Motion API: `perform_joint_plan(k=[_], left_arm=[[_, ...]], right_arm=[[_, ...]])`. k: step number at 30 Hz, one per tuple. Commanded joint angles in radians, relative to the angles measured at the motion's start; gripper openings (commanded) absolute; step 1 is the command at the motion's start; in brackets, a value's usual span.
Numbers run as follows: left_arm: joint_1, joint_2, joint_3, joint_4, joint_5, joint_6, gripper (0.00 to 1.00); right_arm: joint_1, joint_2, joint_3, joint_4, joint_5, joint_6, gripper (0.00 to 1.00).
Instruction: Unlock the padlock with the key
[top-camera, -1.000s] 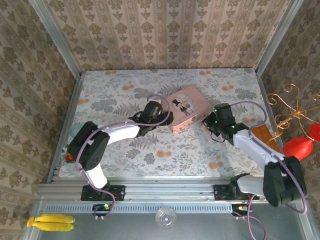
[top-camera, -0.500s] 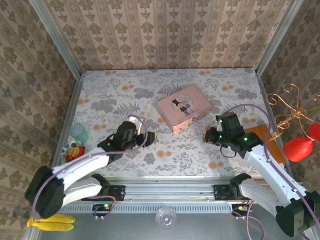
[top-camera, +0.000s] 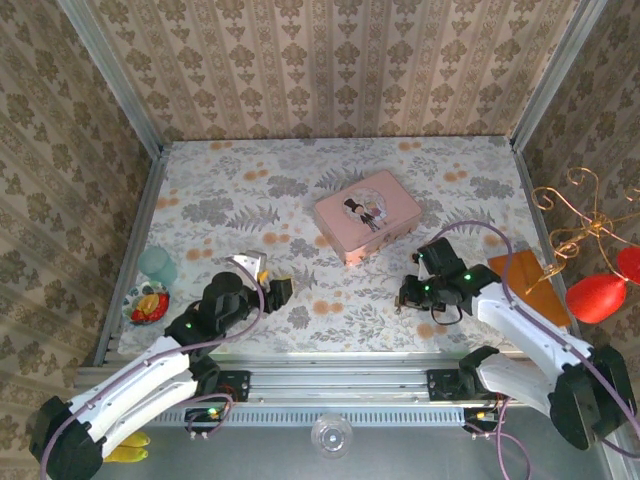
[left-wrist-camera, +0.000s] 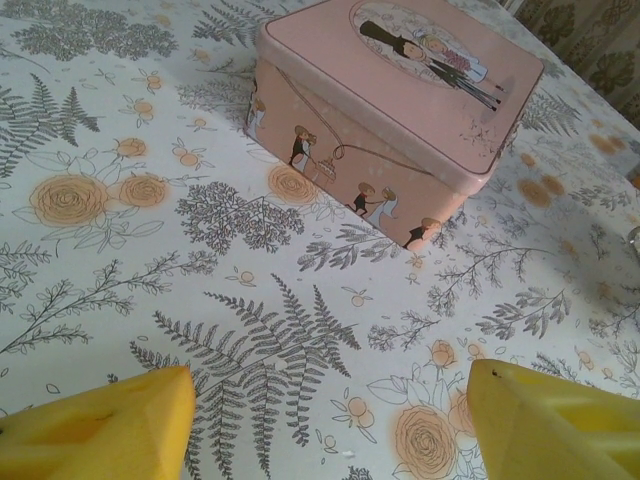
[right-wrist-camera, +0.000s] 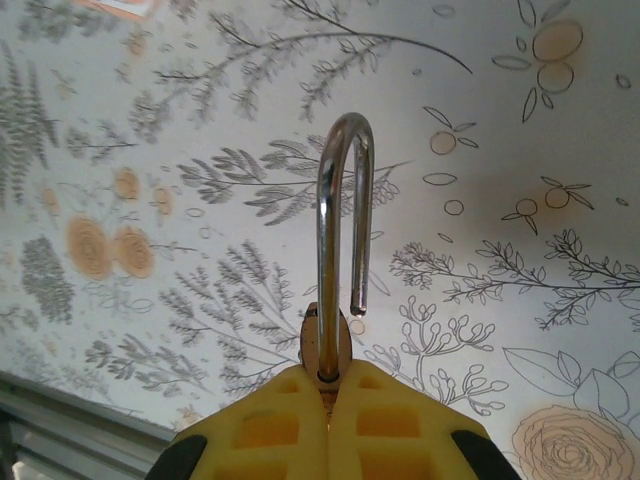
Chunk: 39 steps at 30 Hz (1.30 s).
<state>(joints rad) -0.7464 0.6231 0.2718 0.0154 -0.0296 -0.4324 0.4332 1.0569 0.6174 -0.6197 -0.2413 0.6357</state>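
Small padlock (right-wrist-camera: 327, 348) pinched by its brass body in clenched right fingers (right-wrist-camera: 270, 420), low over the near-right surface (right-wrist-camera: 520, 200). Likely light, stiff, slippery; best held on flat body sides, shackle (right-wrist-camera: 326, 200) left free. Left fingers (left-wrist-camera: 110, 425) spread, empty.

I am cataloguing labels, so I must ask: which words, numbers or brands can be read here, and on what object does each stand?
No readable text anywhere.
The pink tin carries only drawn figures, no legible lettering.
The padlock shows no brand or number; its body is mostly hidden in the right pincer.
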Motion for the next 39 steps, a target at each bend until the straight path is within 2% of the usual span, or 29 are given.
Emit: perform_joint_plan(k=[1, 12, 15, 20, 28, 33, 36, 39], left_arm=[[-0.008, -0.013, -0.015, 0.034, 0.009, 0.014, 0.73], [-0.008, -0.019, -0.045, 0.070, 0.005, 0.009, 0.73], [-0.008, -0.022, -0.045, 0.056, -0.001, 0.017, 0.73], [-0.008, -0.034, -0.048, 0.038, -0.016, 0.023, 0.73], [-0.004, -0.052, -0.031, -0.007, -0.044, 0.049, 0.74], [0.004, -0.060, 0.034, -0.112, -0.132, 0.107, 0.74], [0.015, -0.054, 0.079, -0.148, -0.223, 0.141, 0.74], [0.037, -0.034, 0.110, -0.142, -0.309, 0.150, 0.75]], right_arm=[[0.006, 0.055, -0.007, 0.048, -0.008, 0.020, 0.00], [0.006, 0.179, 0.004, 0.043, 0.055, 0.016, 0.01], [0.006, 0.195, 0.004, 0.033, 0.067, 0.016, 0.08], [0.006, 0.173, 0.010, -0.003, 0.117, 0.019, 0.30], [0.006, 0.101, 0.055, -0.083, 0.171, 0.000, 0.40], [0.011, -0.006, 0.175, -0.143, 0.193, -0.050, 0.42], [0.008, -0.077, 0.226, -0.083, 0.202, -0.119, 0.47], [-0.015, -0.098, 0.272, -0.022, 0.297, -0.172, 0.47]])
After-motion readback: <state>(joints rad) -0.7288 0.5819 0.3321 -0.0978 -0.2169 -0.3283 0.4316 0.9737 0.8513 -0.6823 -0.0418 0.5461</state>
